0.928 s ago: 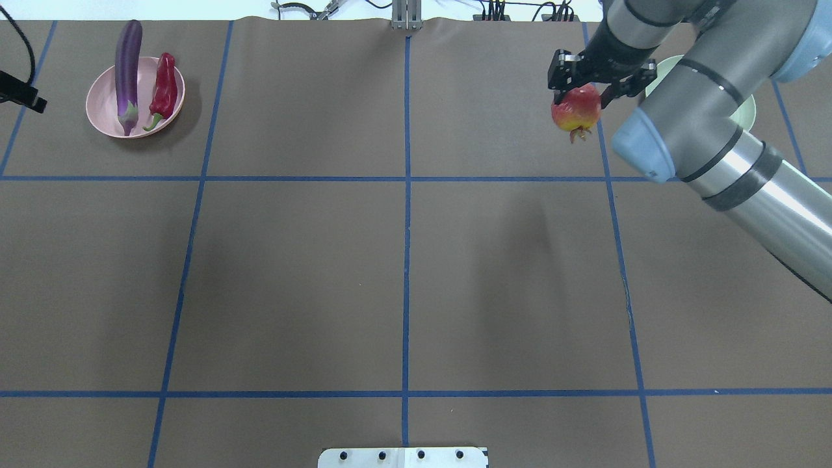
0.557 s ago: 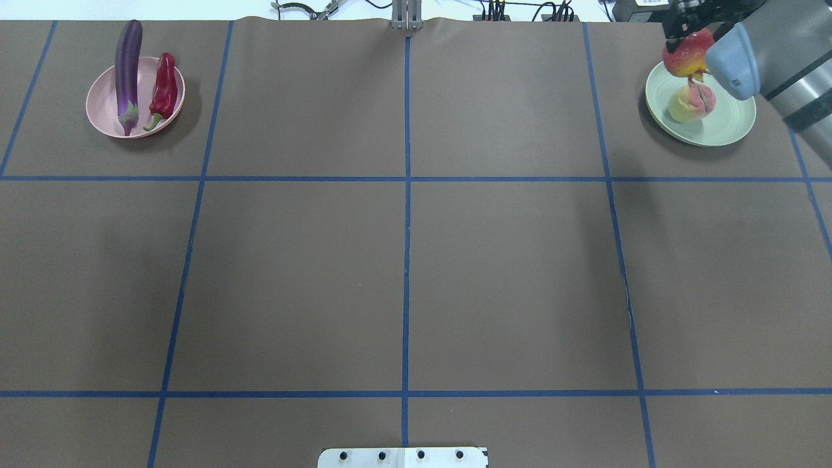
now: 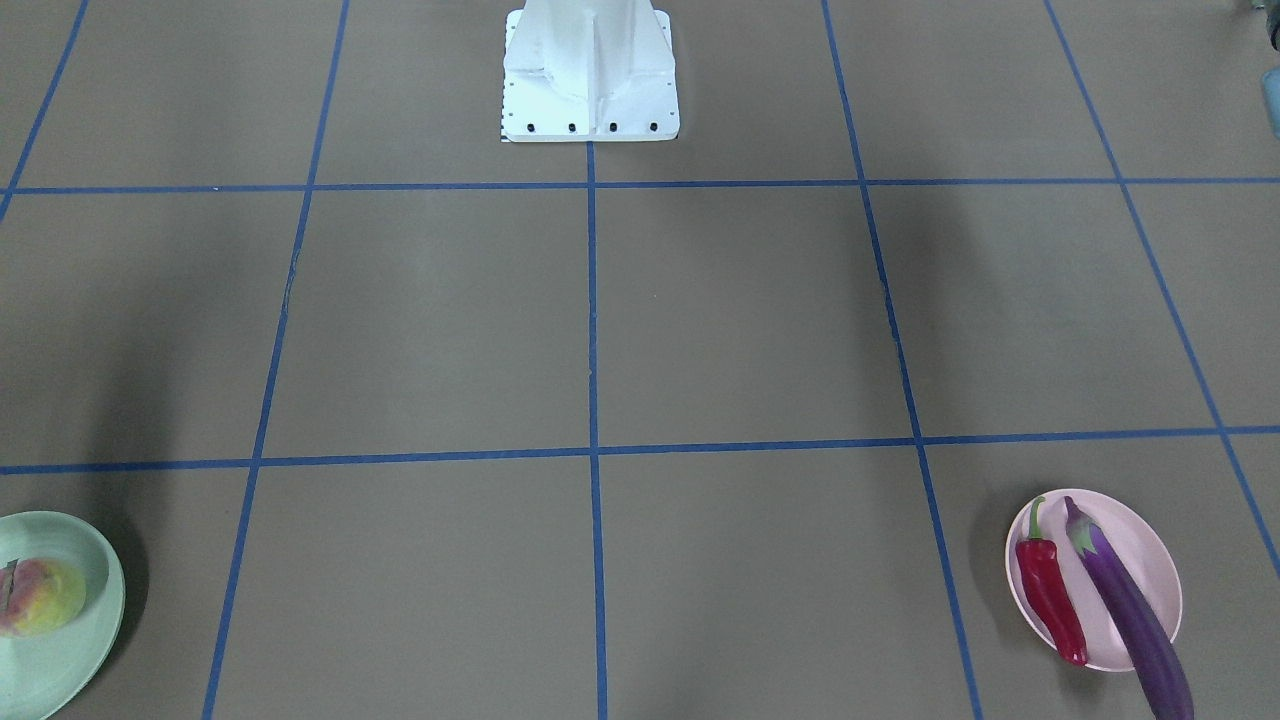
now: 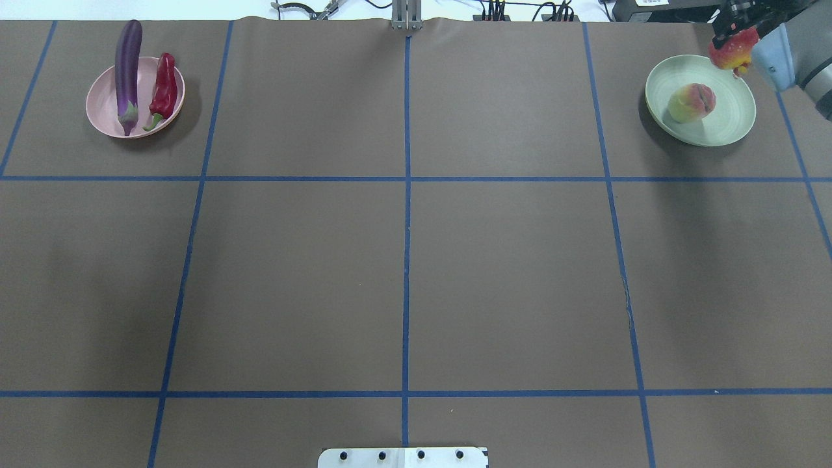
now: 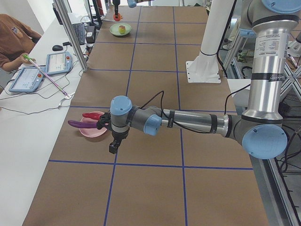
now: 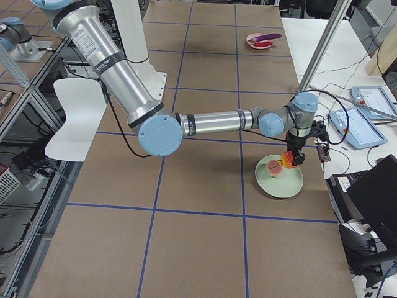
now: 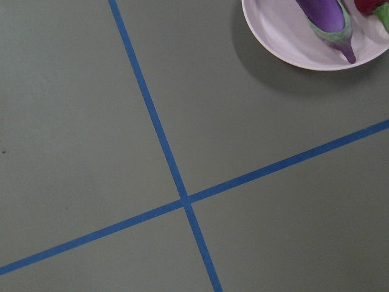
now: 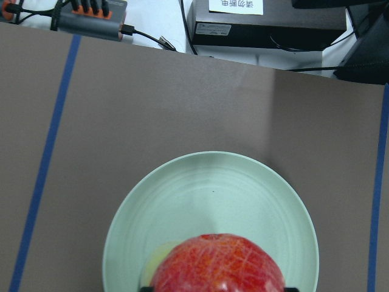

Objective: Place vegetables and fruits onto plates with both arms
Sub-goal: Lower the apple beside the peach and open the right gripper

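Far left of the worktop [image 4: 403,260], the pink plate [image 4: 101,104] has the eggplant [image 4: 127,65] and the chili [image 4: 164,88] lying side by side, with the eggplant poking past the far rim. The left pincer [image 5: 113,148] hangs near that plate, and I can't tell if it's spread or not. Over on the right, the peach [image 4: 691,103] sits on the mint plate [image 4: 728,117]. The right pincer [image 4: 733,40] is pinching the red-orange fruit [image 4: 731,52] above the plate's far rim.

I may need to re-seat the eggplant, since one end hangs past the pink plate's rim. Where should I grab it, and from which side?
Probably from straight above, fingers closing across the slim body of the eggplant where it crosses the far rim of the pink plate. It lies on its side, and the chili sits closest to its capped end, leaving more room at the rim.
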`<move>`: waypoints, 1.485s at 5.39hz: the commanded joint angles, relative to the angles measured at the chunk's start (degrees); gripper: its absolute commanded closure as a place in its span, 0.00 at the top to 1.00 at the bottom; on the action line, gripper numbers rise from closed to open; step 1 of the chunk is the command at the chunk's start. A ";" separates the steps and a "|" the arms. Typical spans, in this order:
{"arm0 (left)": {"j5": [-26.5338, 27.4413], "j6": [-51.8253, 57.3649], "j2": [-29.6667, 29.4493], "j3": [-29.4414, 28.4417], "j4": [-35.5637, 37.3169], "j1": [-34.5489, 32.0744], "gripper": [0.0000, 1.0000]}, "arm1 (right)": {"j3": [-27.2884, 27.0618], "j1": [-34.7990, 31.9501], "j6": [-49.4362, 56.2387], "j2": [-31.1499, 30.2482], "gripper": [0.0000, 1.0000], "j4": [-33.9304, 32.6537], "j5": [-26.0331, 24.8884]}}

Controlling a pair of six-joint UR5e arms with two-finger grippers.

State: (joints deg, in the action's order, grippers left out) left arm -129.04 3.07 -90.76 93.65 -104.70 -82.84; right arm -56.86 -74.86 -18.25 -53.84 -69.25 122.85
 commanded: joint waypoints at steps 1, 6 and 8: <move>0.02 0.01 0.32 0.13 0.02 0.04 1.00 | 6.57 0.42 0.06 1.19 0.00 5.44 -4.09; 0.37 0.01 0.32 -0.40 0.02 0.22 1.00 | 8.17 4.91 -0.56 0.50 1.00 7.73 -9.91; 0.37 0.01 0.15 -0.48 0.11 0.22 1.00 | -0.47 1.15 0.22 -0.64 1.00 1.11 -2.68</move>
State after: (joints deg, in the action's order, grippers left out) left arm -128.67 3.08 -90.54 93.22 -104.65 -82.62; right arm -52.84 -71.82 -18.46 -53.72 -64.20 115.89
